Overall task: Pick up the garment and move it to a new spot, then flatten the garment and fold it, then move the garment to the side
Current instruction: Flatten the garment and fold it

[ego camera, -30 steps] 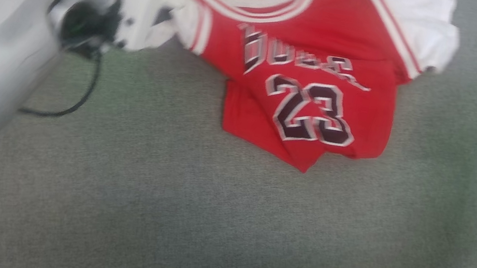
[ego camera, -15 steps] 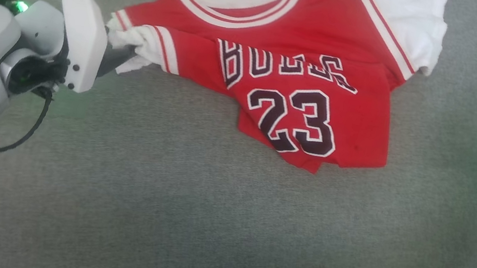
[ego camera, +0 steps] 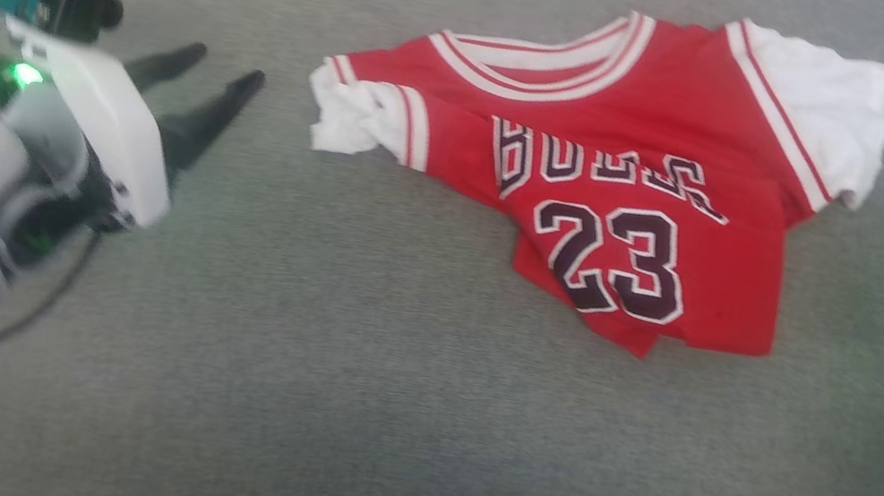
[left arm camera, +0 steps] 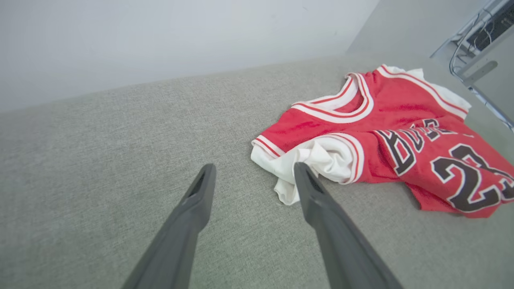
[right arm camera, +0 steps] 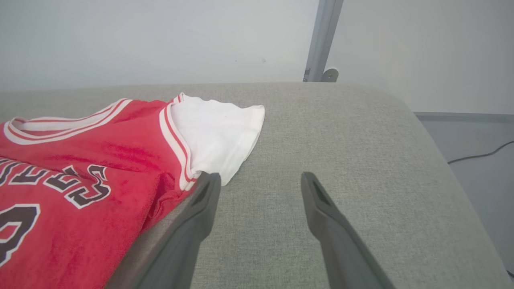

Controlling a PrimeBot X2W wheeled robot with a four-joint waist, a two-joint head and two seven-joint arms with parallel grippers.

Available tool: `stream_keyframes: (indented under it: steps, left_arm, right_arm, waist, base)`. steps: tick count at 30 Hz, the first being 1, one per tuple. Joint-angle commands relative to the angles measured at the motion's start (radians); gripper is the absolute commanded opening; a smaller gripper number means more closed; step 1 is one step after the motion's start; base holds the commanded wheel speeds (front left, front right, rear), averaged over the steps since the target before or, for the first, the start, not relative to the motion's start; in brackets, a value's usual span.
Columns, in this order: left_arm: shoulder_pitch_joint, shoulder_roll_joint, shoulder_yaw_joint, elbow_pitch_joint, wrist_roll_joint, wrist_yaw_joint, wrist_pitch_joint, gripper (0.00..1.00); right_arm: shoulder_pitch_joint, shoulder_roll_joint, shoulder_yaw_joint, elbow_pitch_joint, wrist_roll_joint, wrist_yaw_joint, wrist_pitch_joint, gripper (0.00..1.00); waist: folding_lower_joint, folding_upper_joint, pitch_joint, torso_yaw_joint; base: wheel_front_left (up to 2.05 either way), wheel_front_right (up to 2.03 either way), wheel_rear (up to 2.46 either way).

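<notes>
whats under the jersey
The jersey lies crumpled on the grey fabric surface, which shows all around it. Its white lining pokes out at both armholes. Whatever is beneath the red cloth is covered, so I cannot tell.

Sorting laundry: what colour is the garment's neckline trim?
White with red stripes on the garment; left wrist view.

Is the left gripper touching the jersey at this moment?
Apart. In the head view the open left gripper sits beside the jersey, with a strip of bare grey surface between its fingertips and the white sleeve.
</notes>
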Motion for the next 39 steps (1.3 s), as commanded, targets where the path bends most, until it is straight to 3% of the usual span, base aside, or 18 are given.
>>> stream_keyframes:
  steps: [1, 4, 8, 13, 16, 18, 22, 30, 31, 32, 33, 34, 39]
  left_arm:
    - [0.027, -0.012, 0.007, -0.005, 0.013, 0.008, -0.032, 1.0]
    - [0.098, -0.041, 0.025, -0.032, 0.032, 0.045, -0.188, 1.0]
    - [0.181, -0.086, 0.066, -0.082, 0.102, 0.106, -0.271, 1.0]
    - [0.331, -0.175, 0.31, -0.217, 0.312, 0.174, -0.276, 1.0]
    - [0.433, -0.234, 0.456, -0.308, 0.456, 0.18, -0.276, 1.0]
    - [0.53, -0.294, 0.572, -0.373, 0.591, 0.169, -0.276, 1.0]
    - [0.607, -0.367, 0.689, -0.437, 0.734, 0.143, -0.276, 1.0]
    - [0.687, -0.485, 0.839, -0.492, 0.878, 0.054, -0.277, 1.0]
    - [0.692, -0.493, 0.853, -0.491, 0.889, 0.045, -0.277, 1.0]
    - [0.692, -0.493, 0.853, -0.491, 0.889, 0.045, -0.277, 1.0]
    - [0.694, -0.501, 0.867, -0.491, 0.898, 0.038, -0.277, 1.0]
    - [0.695, -0.509, 0.879, -0.49, 0.905, 0.031, -0.277, 1.0]
    - [0.7, -0.533, 0.926, -0.501, 0.933, 0.008, -0.277, 1.0]
  right_arm:
    - [-0.012, -0.008, 0.005, 0.005, 0.004, 0.0, 0.013, 1.0]
    - [-0.043, -0.05, 0.041, 0.033, 0.031, 0.0, 0.106, 1.0]
    - [-0.101, -0.122, 0.074, 0.075, 0.087, 0.0, 0.26, 1.0]
    - [-0.213, -0.18, 0.066, 0.15, 0.14, 0.0, 0.428, 1.0]
    - [-0.285, -0.192, 0.06, 0.203, 0.135, 0.0, 0.521, 1.0]
    - [-0.352, -0.207, 0.053, 0.261, 0.116, 0.0, 0.612, 1.0]
    - [-0.422, -0.221, 0.027, 0.331, 0.073, 0.0, 0.688, 1.0]
    - [-0.489, -0.191, -0.078, 0.454, -0.02, 0.0, 0.748, 1.0]
    - [-0.486, -0.18, -0.08, 0.461, -0.022, 0.0, 0.752, 0.65]
    - [-0.486, -0.18, -0.08, 0.461, -0.022, 0.0, 0.752, 0.65]
    - [-0.486, -0.172, -0.083, 0.464, -0.025, 0.0, 0.748, 0.37]
    - [-0.489, -0.163, -0.096, 0.468, -0.027, 0.0, 0.734, 0.02]
    - [-0.479, -0.192, -0.139, 0.462, -0.047, -0.001, 0.673, 0.0]
  waist:
    - [0.0, 0.0, -0.013, 0.021]
    - [0.0, 0.0, -0.013, 0.051]
    - [0.0, 0.0, 0.005, 0.103]
    - [0.0, 0.0, 0.054, 0.167]
    - [0.0, 0.0, 0.087, 0.197]
    - [0.0, 0.0, 0.119, 0.225]
    - [0.0, 0.0, 0.152, 0.256]
    - [0.0, 0.0, 0.189, 0.28]
    - [0.0, 0.0, 0.19, 0.278]
    - [0.0, 0.0, 0.19, 0.278]
    - [0.0, 0.0, 0.192, 0.274]
    - [0.0, 0.0, 0.193, 0.269]
    - [0.0, 0.0, 0.194, 0.235]
  base:
    - [0.0, 0.0, 0.0]
    - [0.0, 0.0, 0.0]
    - [0.0, 0.0, 0.0]
    - [0.0, 0.0, 0.0]
    - [0.0, 0.0, 0.0]
    - [0.0, 0.0, 0.0]
    - [0.0, 0.0, 0.0]
    - [0.0, 0.0, 0.0]
    - [0.0, 0.0, 0.0]
    - [0.0, 0.0, 0.0]
    - [0.0, 0.0, 0.0]
    - [0.0, 0.0, 0.0]
    - [0.0, 0.0, 0.0]
